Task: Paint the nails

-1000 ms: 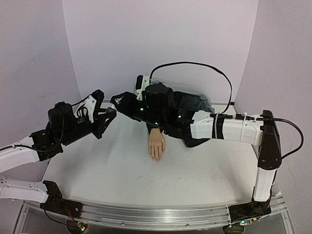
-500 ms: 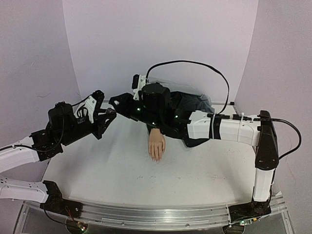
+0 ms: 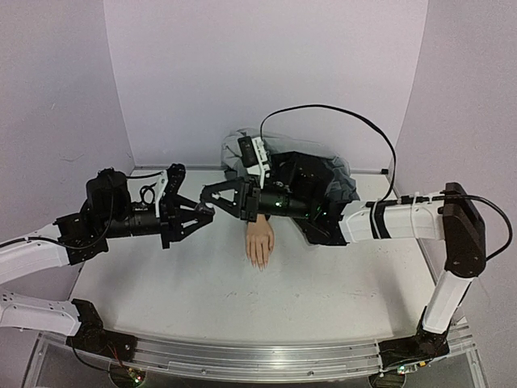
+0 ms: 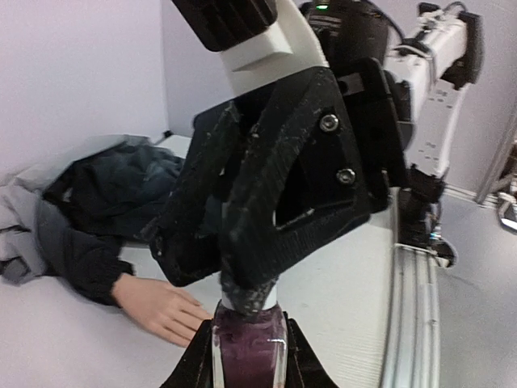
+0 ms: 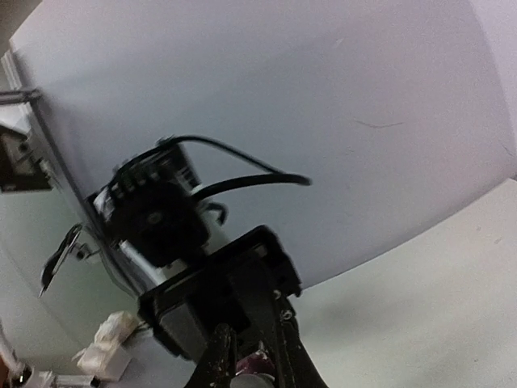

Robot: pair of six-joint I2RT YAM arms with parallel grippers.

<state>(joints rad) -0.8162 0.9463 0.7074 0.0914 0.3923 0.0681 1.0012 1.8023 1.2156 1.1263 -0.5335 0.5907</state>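
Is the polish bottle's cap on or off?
On: the white cap sits on the polish bottle, with the right pincer clamped around it.

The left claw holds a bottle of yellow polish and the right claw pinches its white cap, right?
Not yellow: the left wrist view shows dark purple polish in the polish bottle. The left gripper holds it and the right gripper pinches its white cap.

White tabletop is carrying a pale mannequin hand near the middle, lying flat w/ fingers pointing toward the near edge. A dark & grey jacket is lying bunched at the back, its sleeve covering the wrist. A metal rail is running along the near edge.
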